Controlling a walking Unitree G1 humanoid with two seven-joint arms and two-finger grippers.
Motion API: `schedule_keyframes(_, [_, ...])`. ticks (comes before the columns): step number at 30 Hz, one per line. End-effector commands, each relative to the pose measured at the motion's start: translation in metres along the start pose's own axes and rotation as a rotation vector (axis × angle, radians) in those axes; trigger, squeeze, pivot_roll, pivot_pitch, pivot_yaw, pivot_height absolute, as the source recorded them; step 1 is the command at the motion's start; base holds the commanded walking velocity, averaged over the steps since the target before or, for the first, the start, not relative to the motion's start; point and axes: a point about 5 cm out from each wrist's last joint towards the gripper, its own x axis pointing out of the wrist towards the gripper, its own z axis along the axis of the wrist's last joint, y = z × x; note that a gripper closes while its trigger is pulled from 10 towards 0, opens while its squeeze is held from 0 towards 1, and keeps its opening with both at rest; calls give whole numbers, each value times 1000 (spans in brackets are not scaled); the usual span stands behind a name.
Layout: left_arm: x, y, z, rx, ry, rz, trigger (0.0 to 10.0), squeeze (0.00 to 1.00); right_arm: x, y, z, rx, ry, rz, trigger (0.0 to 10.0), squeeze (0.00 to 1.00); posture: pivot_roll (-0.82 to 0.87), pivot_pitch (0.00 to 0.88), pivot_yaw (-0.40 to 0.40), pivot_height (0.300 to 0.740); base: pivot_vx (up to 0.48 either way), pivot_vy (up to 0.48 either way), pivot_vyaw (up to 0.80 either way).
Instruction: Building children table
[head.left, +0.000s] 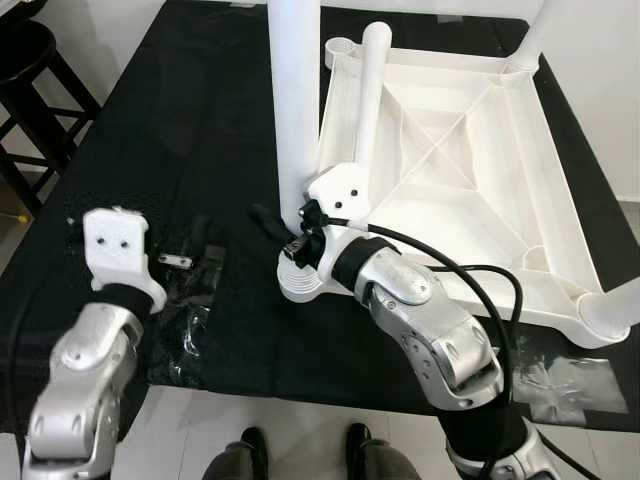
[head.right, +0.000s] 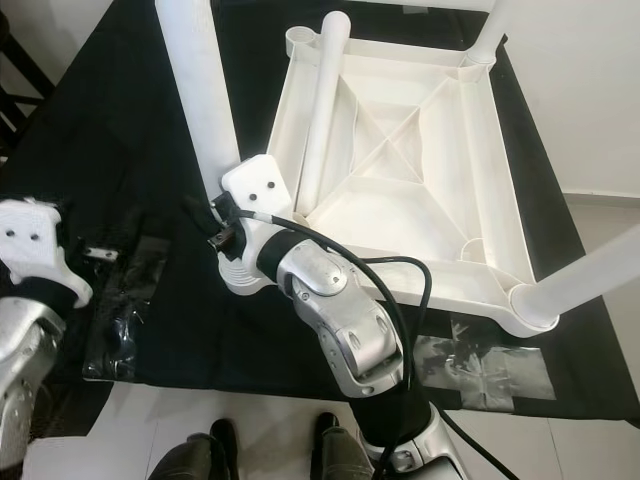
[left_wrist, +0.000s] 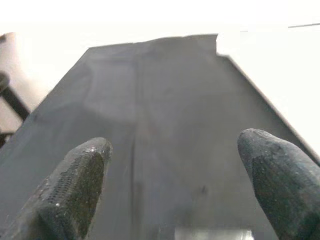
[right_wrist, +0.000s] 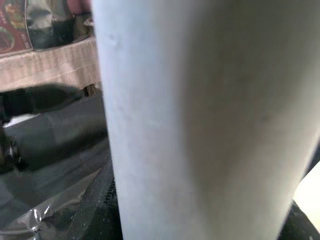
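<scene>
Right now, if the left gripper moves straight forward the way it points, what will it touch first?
Probably only the black cloth. The left gripper is open and points low across the cloth, with nothing standing between its fingers. Depth is unclear, but the way looks free as far as the cloth's far edge.

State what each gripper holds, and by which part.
The right gripper grips the upright white table leg near its lower end, just above the corner socket. The left gripper is open and holds nothing.

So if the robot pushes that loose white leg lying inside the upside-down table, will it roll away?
Probably a bit. The loose leg is a smooth round tube, so it likely rolls sideways. It lies inside the tabletop, whose raised ribs and rim would probably stop it. It looks like hollow plastic, so likely light and stiff.
</scene>
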Motion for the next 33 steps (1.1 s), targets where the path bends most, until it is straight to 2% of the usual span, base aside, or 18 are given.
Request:
schedule_keyframes(1, [-1,6,-1,-13,14,-3,10000,0,-3,-6,-39,61,160,-32,10000,0,20,301,-22,740,0,0,0])
schedule_keyframes(3, [6,5,14,-64,-27,-90,10000,0,-5,-6,-29,77,72,54,10000,0,24,287,-17,740,0,0,0])
schedule_keyframes(5, [6,5,14,-64,-27,-90,10000,0,-5,-6,-29,77,72,54,10000,0,24,287,-17,740,0,0,0])
schedule_keyframes(7, [13,7,34,-156,-79,-200,10000,0,-13,-10,-21,36,8,184,10000,0,24,275,-8,740,0,0,0])
schedule_keyframes(9, [16,8,43,-198,-99,-265,10000,0,-17,-14,-20,10,2,232,10000,0,25,270,-4,740,0,0,0])
schedule_keyframes(13, [17,9,50,-228,-116,-322,10000,0,-19,-16,-19,-5,3,267,10000,0,25,270,-4,740,0,0,0])
schedule_keyframes(14, [18,7,59,-241,-135,-415,10000,0,-20,-20,-19,-21,6,298,10000,0,26,267,2,740,0,0,0])
schedule_keyframes(16, [16,2,72,-228,-151,-573,10000,0,-20,-24,-18,-45,8,351,10000,0,32,259,7,740,0,0,0])
schedule_keyframes(17, [16,2,72,-228,-151,-573,10000,0,-20,-24,-18,-45,8,351,10000,0,32,259,7,740,0,0,0])
schedule_keyframes(18, [15,-1,77,-213,-153,-647,10000,0,-19,-26,-18,-60,8,377,10000,0,33,258,8,740,0,0,0])
schedule_keyframes(19, [15,-1,77,-213,-153,-647,10000,0,-19,-26,-18,-60,8,377,10000,0,33,258,8,740,0,0,0])
schedule_keyframes(21, [14,-4,87,-183,-150,-787,10000,0,-12,-34,-18,-75,11,371,10000,0,37,253,11,740,0,0,0])
schedule_keyframes(22, [14,-4,87,-183,-150,-787,10000,0,-12,-34,-18,-75,11,371,10000,0,37,253,11,740,0,0,0])
schedule_keyframes(24, [14,-4,95,-166,-145,-874,10000,0,-4,-39,-18,-69,16,340,10000,0,39,252,14,740,0,0,0])
schedule_keyframes(28, [14,-4,97,-156,-142,-900,10000,0,-2,-40,-18,-66,21,329,10000,0,40,250,16,740,0,0,0])
schedule_keyframes(29, [17,-5,106,-138,-144,-947,10000,0,5,-43,-21,-63,45,296,10000,0,42,245,16,740,0,0,0])
schedule_keyframes(31, [19,-6,110,-129,-148,-959,10000,0,8,-43,-22,-63,55,282,10000,0,42,245,16,740,0,0,0])
schedule_keyframes(33, [24,-10,117,-148,-154,-1004,10000,0,13,-43,-23,-66,60,278,10000,0,47,238,16,740,0,0,0])
